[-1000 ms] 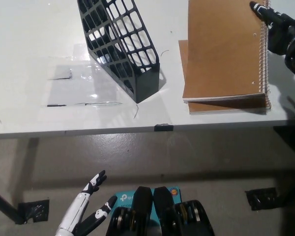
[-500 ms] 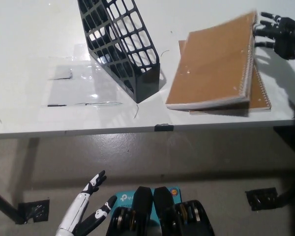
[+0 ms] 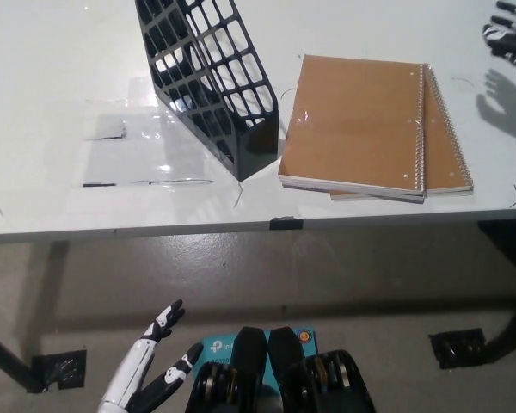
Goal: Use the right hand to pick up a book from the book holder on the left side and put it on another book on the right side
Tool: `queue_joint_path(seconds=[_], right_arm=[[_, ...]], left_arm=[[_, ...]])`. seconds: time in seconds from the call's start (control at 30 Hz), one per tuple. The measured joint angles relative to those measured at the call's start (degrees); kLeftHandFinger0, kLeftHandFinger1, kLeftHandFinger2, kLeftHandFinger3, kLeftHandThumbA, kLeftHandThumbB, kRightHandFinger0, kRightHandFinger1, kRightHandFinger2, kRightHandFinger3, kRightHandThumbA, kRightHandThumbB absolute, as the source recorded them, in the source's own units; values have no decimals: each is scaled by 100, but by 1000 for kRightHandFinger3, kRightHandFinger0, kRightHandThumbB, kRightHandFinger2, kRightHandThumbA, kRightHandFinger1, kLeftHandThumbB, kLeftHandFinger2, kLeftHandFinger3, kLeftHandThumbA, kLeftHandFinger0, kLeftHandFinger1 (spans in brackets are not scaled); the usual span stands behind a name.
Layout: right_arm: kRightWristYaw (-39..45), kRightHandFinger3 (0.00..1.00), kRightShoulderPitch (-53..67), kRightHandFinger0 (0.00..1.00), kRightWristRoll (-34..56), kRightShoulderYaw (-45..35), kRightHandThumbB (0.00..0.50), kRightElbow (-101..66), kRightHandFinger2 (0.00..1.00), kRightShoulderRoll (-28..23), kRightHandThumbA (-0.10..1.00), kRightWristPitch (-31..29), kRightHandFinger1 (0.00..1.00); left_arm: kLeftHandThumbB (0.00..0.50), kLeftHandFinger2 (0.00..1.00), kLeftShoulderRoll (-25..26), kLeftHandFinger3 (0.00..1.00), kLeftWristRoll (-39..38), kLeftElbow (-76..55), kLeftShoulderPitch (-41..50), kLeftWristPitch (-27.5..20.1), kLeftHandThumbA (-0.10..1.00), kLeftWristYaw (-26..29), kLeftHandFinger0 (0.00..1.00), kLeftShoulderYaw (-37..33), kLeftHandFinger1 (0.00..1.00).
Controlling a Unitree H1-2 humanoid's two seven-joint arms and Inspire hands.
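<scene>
I see my right hand (image 3: 507,36) at the table's (image 3: 52,69) far right edge, fingers spread, gripping nothing | top book (image 3: 353,120) flat on lower book (image 3: 447,159), skewed left, beside book holder (image 3: 208,77) | left hand (image 3: 150,366) low, fingers apart, idle

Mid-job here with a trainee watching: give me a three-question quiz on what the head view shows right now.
1. True or false: the top notebook lies flat on the lower notebook.
2. Multiple choice: the black book holder is A) holding a book, B) empty, C) tipped flat on the table.
3. Fill in: the black right hand is at the picture's top ____ corner, clear of the notebooks, while the white left hand rests low, below the table edge.

Key: 1 true; 2 B; 3 right.
</scene>
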Motion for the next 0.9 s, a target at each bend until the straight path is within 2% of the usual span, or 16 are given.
queue_joint_path(seconds=[0.03,0.1,0.2,0.33,0.37,0.4,0.47,0.6,0.63,0.7,0.83,0.9], right_arm=[[-67,1000,34,1000,-18,-54,245,-219,1000,-14,503,-53,1000],[-173,1000,122,1000,-61,-106,252,-705,1000,-22,547,-97,1000],[-242,1000,280,1000,-99,-146,306,-1409,1000,-12,540,-95,1000],[-270,1000,596,1000,-106,-154,290,-2304,1000,67,634,-44,1000],[-272,1000,685,1000,-108,-154,314,-2480,1000,92,679,-29,1000],[-273,1000,830,1000,-113,-152,316,-2726,1000,132,707,-4,1000],[-273,1000,1052,1000,-119,-149,288,-3060,1000,202,737,28,1000],[-272,1000,1670,1000,-139,-109,260,-3828,1000,379,658,126,1000],[-272,1000,1847,1000,-149,-88,271,-4009,1000,431,653,149,1000],[-271,1000,2164,1000,-168,-47,239,-4316,1000,517,597,186,1000],[-270,1000,2894,1000,-227,92,246,-5074,1000,710,598,273,1000],[-269,1000,3199,1000,-239,161,228,-5379,1000,772,594,313,1000]], left_arm=[[172,1000,-5,1000,3,7,0,0,805,1,1000,3,1000],[170,1000,-15,1000,2,25,-1,1,799,-1,1000,7,1000],[175,1000,-28,1000,1,55,-1,5,793,-4,1000,7,1000],[178,1000,-28,1000,0,75,-1,15,804,-5,1000,5,1000],[182,1000,-28,1000,0,79,-1,16,813,-5,1000,5,1000],[181,1000,-28,1000,0,85,-1,18,815,-6,1000,5,1000],[178,1000,-28,1000,0,95,0,20,819,-6,1000,5,1000],[178,1000,-28,1000,0,123,-1,22,815,-6,1000,4,1000],[178,1000,-28,1000,0,130,0,23,814,-6,1000,4,1000],[175,1000,-28,1000,0,140,-1,24,810,-6,1000,4,1000],[184,1000,-28,1000,0,163,-2,25,811,-7,1000,4,1000],[186,1000,-28,1000,0,171,-1,25,817,-7,1000,5,1000]])
